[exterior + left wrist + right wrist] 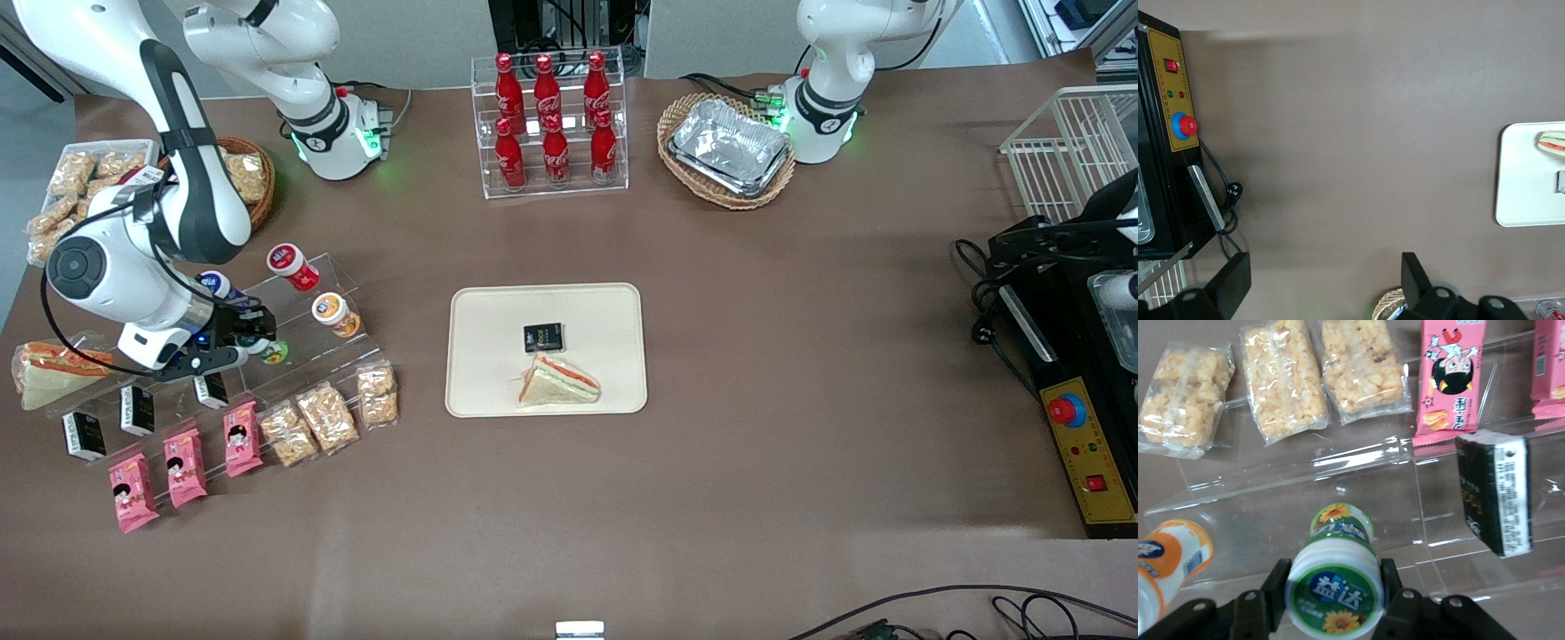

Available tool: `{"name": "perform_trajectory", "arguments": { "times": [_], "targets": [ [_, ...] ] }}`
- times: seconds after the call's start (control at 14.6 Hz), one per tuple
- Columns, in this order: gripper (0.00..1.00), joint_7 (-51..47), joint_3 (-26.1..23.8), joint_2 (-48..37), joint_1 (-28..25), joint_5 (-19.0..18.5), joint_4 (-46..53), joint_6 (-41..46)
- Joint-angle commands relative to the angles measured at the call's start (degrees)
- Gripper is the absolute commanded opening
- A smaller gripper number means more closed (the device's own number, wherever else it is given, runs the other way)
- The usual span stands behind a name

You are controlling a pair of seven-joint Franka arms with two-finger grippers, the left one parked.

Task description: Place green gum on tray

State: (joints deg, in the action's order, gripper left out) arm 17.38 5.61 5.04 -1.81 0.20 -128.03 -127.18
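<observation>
Green gum (1335, 580): smooth white plastic cylinder, round green-and-white lid with sunflower print and Chinese characters, clamped between the gripper (1331, 593) fingers over a clear acrylic stepped rack (1338, 487). Just beside the gripper lies an orange-lidded bottle (1168, 553); a black box (1491, 490) stands near it. The cream tray (480, 356), rounded corners and low rim, lies well apart toward the table's middle, with bare room along its edges.

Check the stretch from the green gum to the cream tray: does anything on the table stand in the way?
Nothing visible does. The hand sits around the green gum on the clear stepped stand. Between it and the tray lies bare brown table. The orange-lidded bottle stands just beside that line.
</observation>
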Motion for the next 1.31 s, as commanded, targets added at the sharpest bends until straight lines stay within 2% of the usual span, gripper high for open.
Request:
{"name": "perform_trajectory", "arguments": {
  "times": [0.0,0.41,0.69,0.82,0.96,1.03,1.1,1.24],
  "targets": [
    [0.38,2.31,0.80,-1.79,0.14,-0.29,5.49,8.32],
    [0.38,2.40,0.63,-1.44,-0.47,-0.20,24.82,31.61],
    [0.38,1.35,0.01,-1.44,-1.08,0.23,30.82,39.28],
    [0.38,-6.51,-1.30,-1.44,-4.06,3.30,30.56,39.56],
    [0.38,-16.80,-2.45,-0.65,-9.59,3.66,29.78,38.25],
    [0.38,-20.68,-2.54,-0.04,-11.96,5.32,28.64,35.97],
    [0.38,-23.07,-2.45,0.49,-13.81,6.99,27.41,33.43],
    [0.38,-25.89,-2.54,1.81,-16.98,7.53,24.34,28.59]
  ]
}}
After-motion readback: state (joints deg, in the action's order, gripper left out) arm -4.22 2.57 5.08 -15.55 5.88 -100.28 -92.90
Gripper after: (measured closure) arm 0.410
